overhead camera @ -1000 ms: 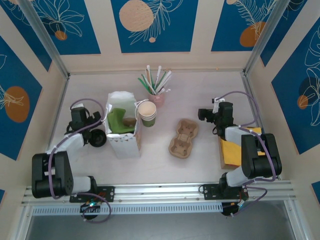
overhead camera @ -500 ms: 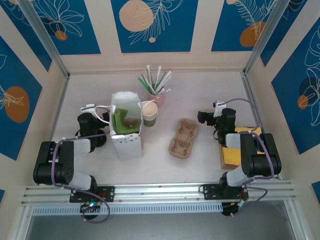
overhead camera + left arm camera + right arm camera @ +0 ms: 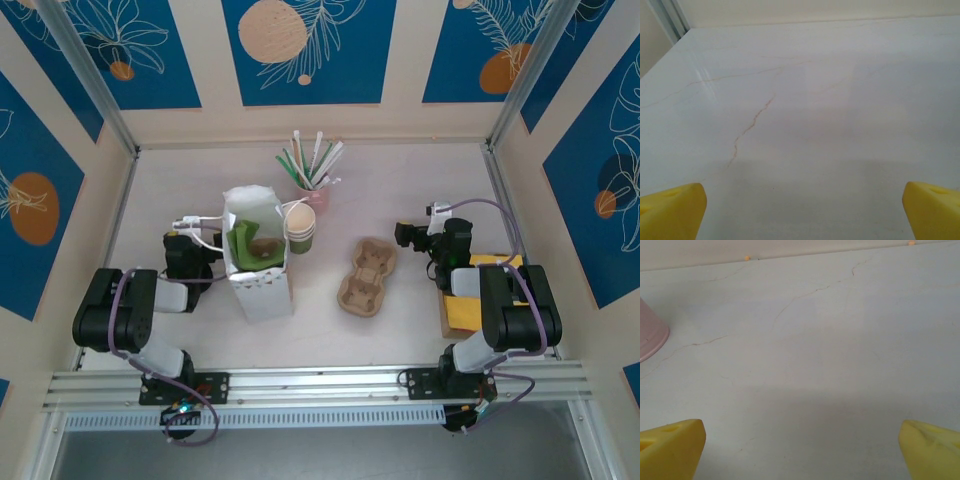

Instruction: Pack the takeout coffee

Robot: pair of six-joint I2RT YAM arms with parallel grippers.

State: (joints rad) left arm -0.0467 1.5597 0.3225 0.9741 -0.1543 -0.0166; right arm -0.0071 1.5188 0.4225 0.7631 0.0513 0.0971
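Both arms wait with nothing in their grasp. The left tool, yellow fingertips spread wide, faces bare marbled bench. The right tool, equally wide and empty, faces the bench with the pink cup at its left. From above, a white paper bag stands just right of the left arm, with something green and something brown inside. The takeout coffee cup stands just right of the bag.

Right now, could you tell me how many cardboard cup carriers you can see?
1: the cup carrier lies flat on the table, right of the white paper bag. A brown shape inside the bag may be another; I cannot tell.
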